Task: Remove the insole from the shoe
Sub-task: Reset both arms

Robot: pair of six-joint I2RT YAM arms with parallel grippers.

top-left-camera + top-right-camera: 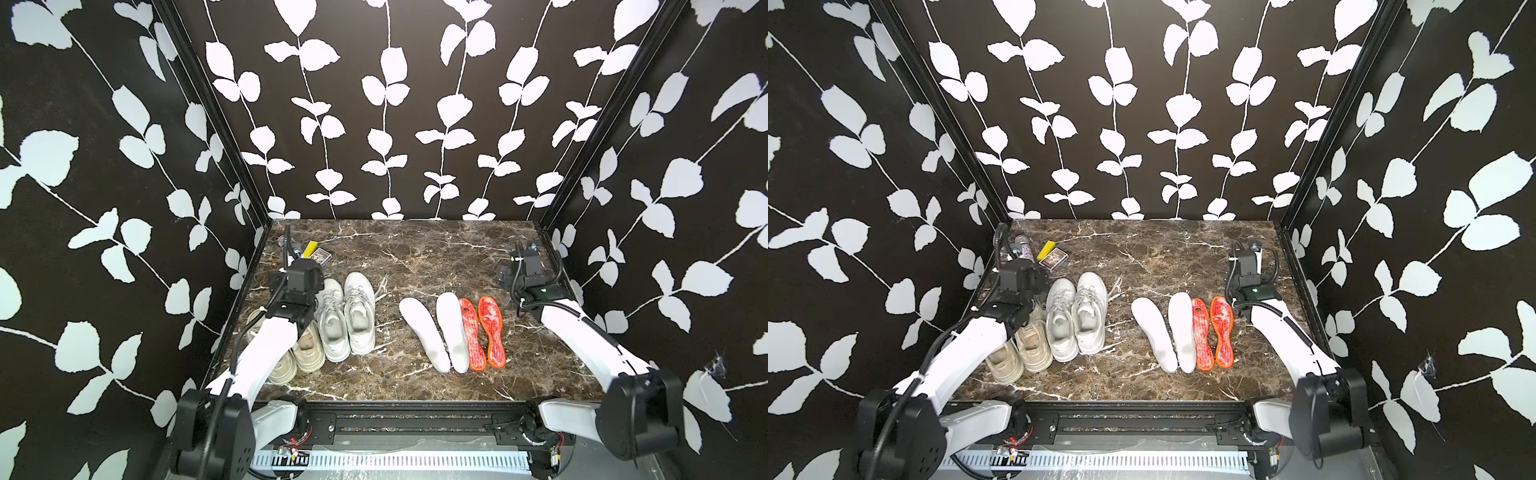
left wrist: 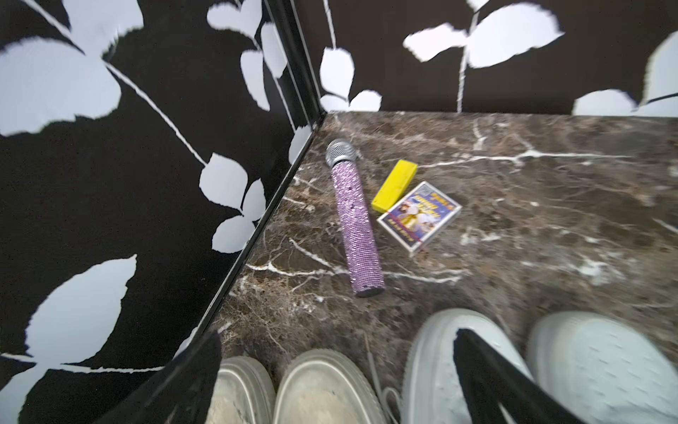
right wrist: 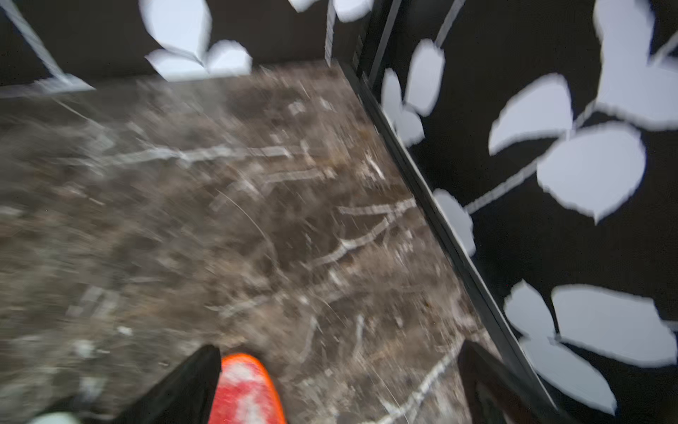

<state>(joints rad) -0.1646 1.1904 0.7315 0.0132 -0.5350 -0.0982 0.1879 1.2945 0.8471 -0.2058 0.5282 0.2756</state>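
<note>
Insoles (image 1: 424, 332) four, two white, two orange, shoes (image 1: 359, 320) four, left gripper (image 2: 339, 336) spread, right gripper (image 3: 339, 347) spread

Black walls (image 1: 415, 124) printed with white leaf vines fill the upper and side parts of both top views. Black frame posts (image 1: 215, 116) run down the two back corners. A brown, white-veined marble table (image 1: 415, 257) lies at lower centre.

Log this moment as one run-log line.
left gripper: open, empty, over shoes | right gripper: open, empty, beside orange insoles | white insoles: on table
</note>
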